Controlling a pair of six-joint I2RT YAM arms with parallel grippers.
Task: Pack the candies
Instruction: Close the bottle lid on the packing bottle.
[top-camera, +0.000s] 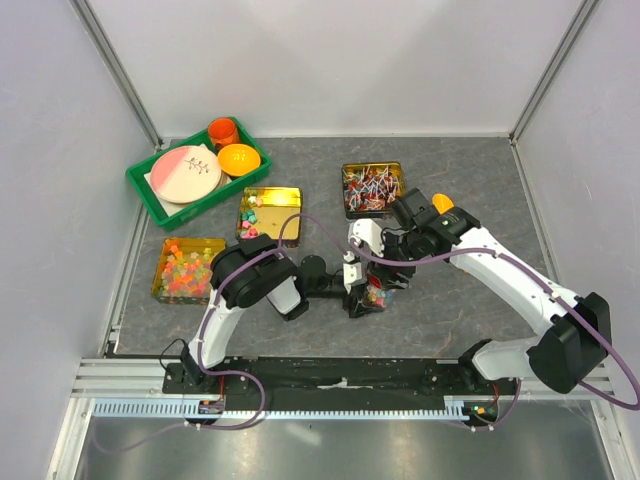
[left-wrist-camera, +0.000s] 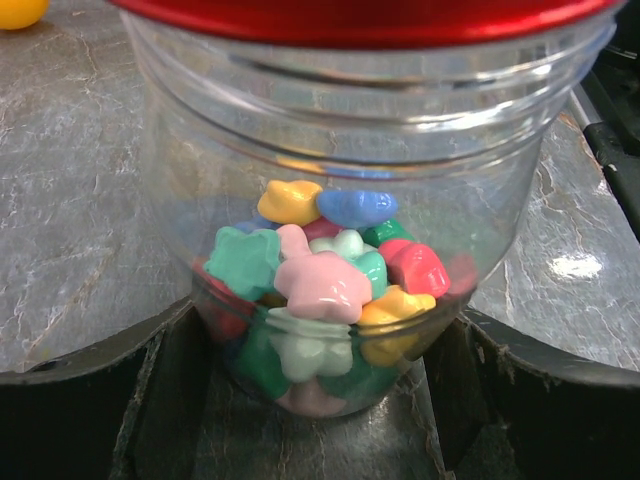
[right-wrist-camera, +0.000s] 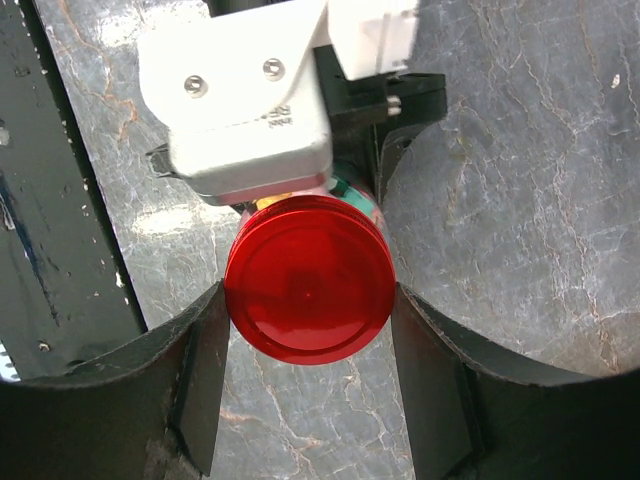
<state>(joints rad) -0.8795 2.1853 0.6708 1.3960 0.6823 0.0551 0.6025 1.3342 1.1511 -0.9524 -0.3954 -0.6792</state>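
Overhead: my two arms meet mid-desk (top-camera: 480, 180) at a small clear jar (top-camera: 377, 298). My left tool (top-camera: 357, 290) reaches it from the left side and my right tool (top-camera: 386, 270) sits over its top. Loose candies (top-camera: 256, 216) lie in a gold tin (top-camera: 285, 192) up-left of the jar, and more are inside the jar. A lollipop tin (top-camera: 372, 166) is behind the jar and a gummy tin (top-camera: 160, 282) is far left. A green bin (top-camera: 143, 192) in the back-left corner holds a plate (top-camera: 186, 172), an orange cup (top-camera: 223, 132) and an orange bowl (top-camera: 239, 159).

Left wrist: the jar fills the view, tilted. The candies are piled in its bottom third: pink, green, yellow, blue and white stars. My left tool is wide apart, and its fingers (left-wrist-camera: 110, 400) press the jar's lower wall on both sides, so it has the jar clamped. A red lid (left-wrist-camera: 360, 18) sits across the rim; I can't tell whether it is threaded on.

Right wrist: looking straight down on the lid. My right tool is about half open, its fingers (right-wrist-camera: 205, 370) touching the lid's edge left and right, gripping it. My left tool's white body is just behind the lid, and a few candies show under its rim.
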